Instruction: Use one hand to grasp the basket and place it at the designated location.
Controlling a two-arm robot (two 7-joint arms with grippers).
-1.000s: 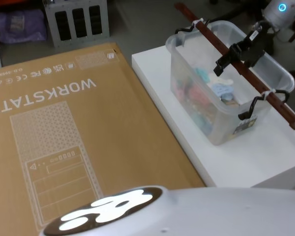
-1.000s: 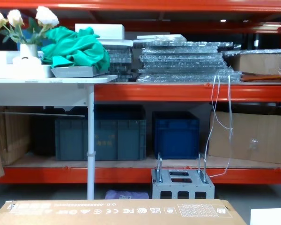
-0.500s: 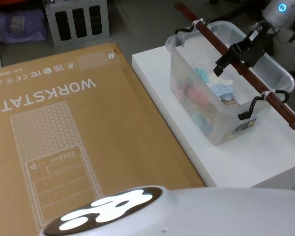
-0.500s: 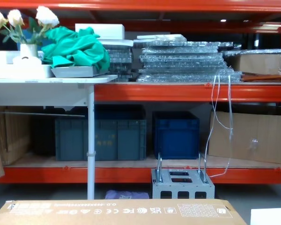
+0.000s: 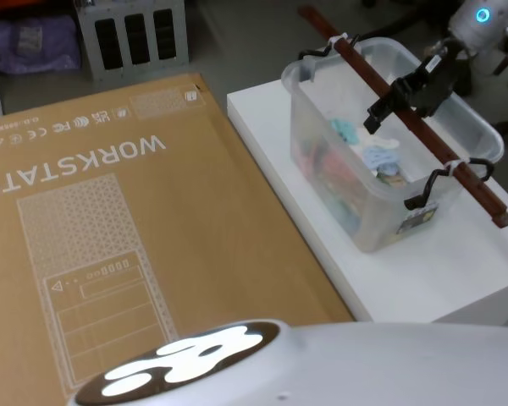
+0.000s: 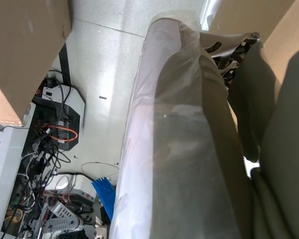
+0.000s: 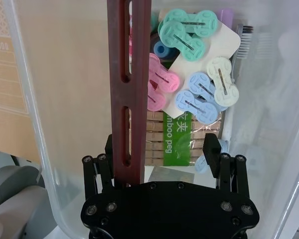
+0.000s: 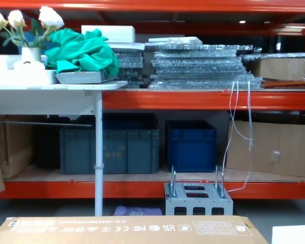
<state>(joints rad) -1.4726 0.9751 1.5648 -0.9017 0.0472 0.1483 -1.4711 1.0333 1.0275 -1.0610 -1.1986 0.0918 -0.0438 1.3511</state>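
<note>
— What do we have nearest to us?

— A large flat brown cardboard box printed with "WORKSTATION" (image 5: 110,237) lies closest, and just beside it on our right stands a white block-shaped platform (image 5: 457,271). On that platform sits the large translucent clear plastic basket (image 5: 330,182), with a reddish-brown wooden bar handle (image 5: 368,76) tied across its rim by white zip ties and colourful clothespins (image 7: 189,94) inside.

— And our arms?

— Our right gripper (image 5: 398,93) is at the middle of the bar. In the right wrist view its fingers straddle the bar; one finger (image 7: 111,149) lies against the wood, the other stands clear, so we judge the jaws not yet closed. The left arm is parked low at our side, and we cannot tell its gripper's state.

— How far along are we?

— Early, we judge. The approach looks done; clamping, lifting, carrying and setting down are all left. The basket appears tipped slightly, but we cannot say whether its base has left the platform.

— What can't we make out?

— Nothing marks the designated location. Farther off, the small grey metal box with two handles (image 8: 198,198) and dark blue opaque crates (image 8: 190,146) sit under the red shelving (image 8: 203,99).
</note>
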